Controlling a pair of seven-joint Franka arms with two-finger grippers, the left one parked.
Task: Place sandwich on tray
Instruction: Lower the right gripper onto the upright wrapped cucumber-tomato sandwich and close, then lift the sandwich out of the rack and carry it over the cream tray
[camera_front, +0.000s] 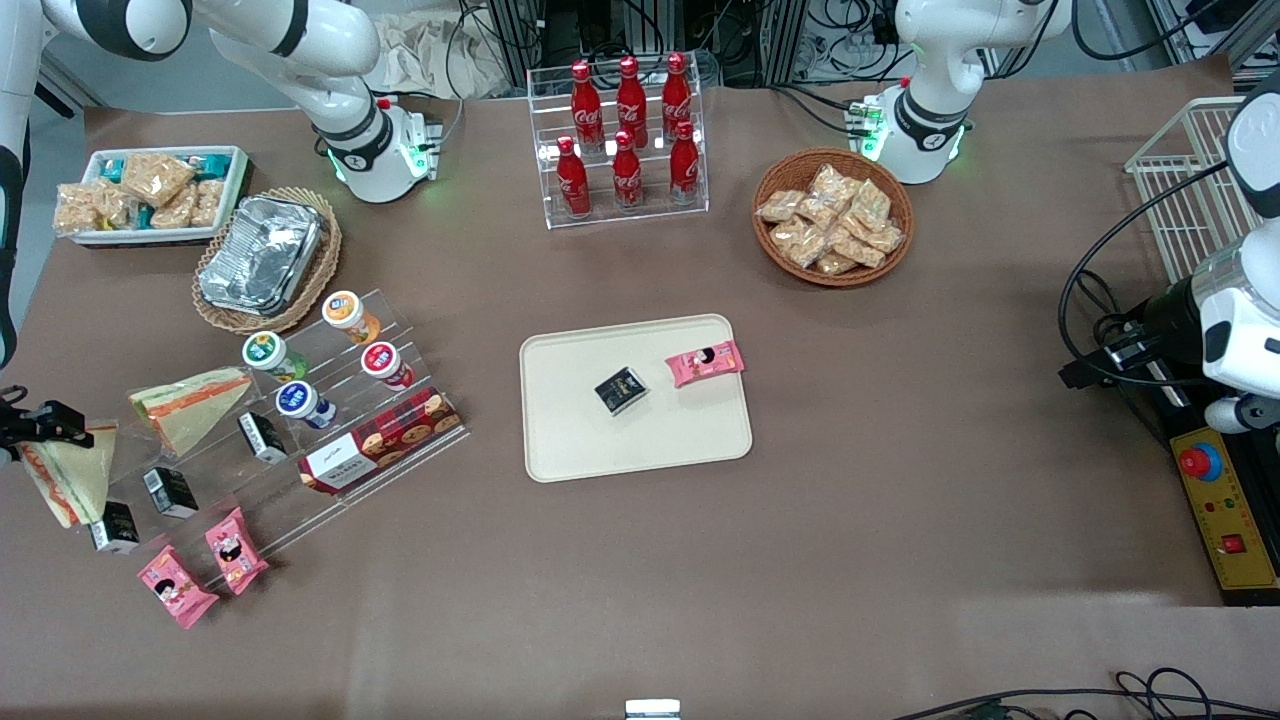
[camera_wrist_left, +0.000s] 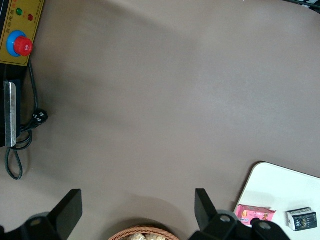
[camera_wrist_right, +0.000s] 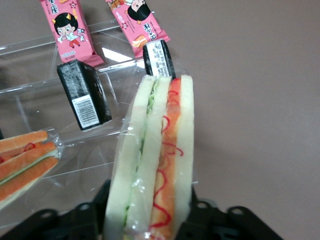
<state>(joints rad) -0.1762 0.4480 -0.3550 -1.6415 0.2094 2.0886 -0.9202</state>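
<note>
Brown cloth is covering the table (camera_front: 900, 480), where the tray (camera_front: 570, 440) is carrying one black box (camera_front: 620, 390) and one pink packet (camera_front: 705, 362). Toward the working arm's end, well apart from that tray, the gripper (camera_front: 45, 430) is closing on the sandwich (camera_front: 75, 480). A second wedge (camera_front: 190, 402) is resting nearby. Only the right wrist view is showing the sandwich's (camera_wrist_right: 155, 165) green and red-orange filling, between the jaws closing on it.

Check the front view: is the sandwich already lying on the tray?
No. The sandwich is between the closing jaws at the working arm's end; the tray carries only two small packets.
</note>
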